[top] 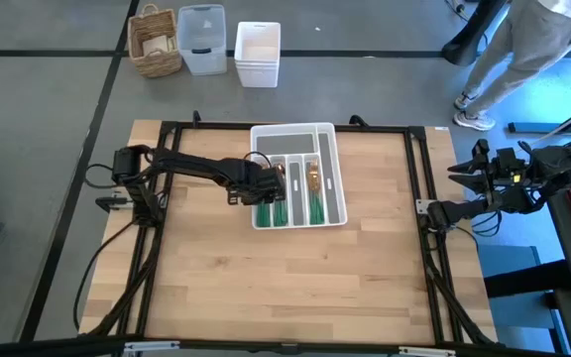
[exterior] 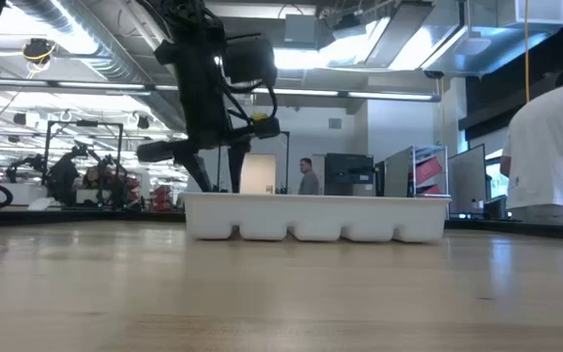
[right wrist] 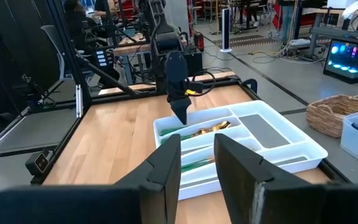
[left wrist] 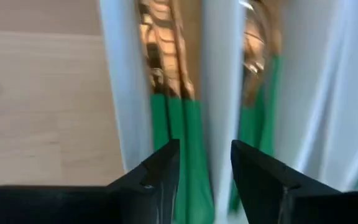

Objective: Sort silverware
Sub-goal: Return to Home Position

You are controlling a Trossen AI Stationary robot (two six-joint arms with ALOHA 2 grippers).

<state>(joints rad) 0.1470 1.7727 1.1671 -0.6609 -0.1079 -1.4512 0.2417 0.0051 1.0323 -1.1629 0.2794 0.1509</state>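
Observation:
The white slotted tray (top: 330, 149) lies at the table's middle, toward the far edge. Silverware with gold heads and green handles lies in its slots (top: 315, 193), side by side along the slots (left wrist: 166, 74). My left gripper (top: 272, 190) hangs open over the tray's left slots, fingers pointing down. In the left wrist view (left wrist: 205, 163) its fingers stand above a green handle (left wrist: 194, 155) and a white divider wall (left wrist: 219, 93); I see no touch. My right gripper (right wrist: 197, 155) waits open and empty at the table's right edge (top: 461, 171).
A wicker basket (top: 157, 42), a clear bin (top: 202, 40) and a white bin (top: 258, 55) stand on the floor beyond the far edge. A person (top: 523, 50) stands at the far right. Black frame rails (top: 171, 159) border the table. Bare wood (top: 285, 288) lies in front of the tray.

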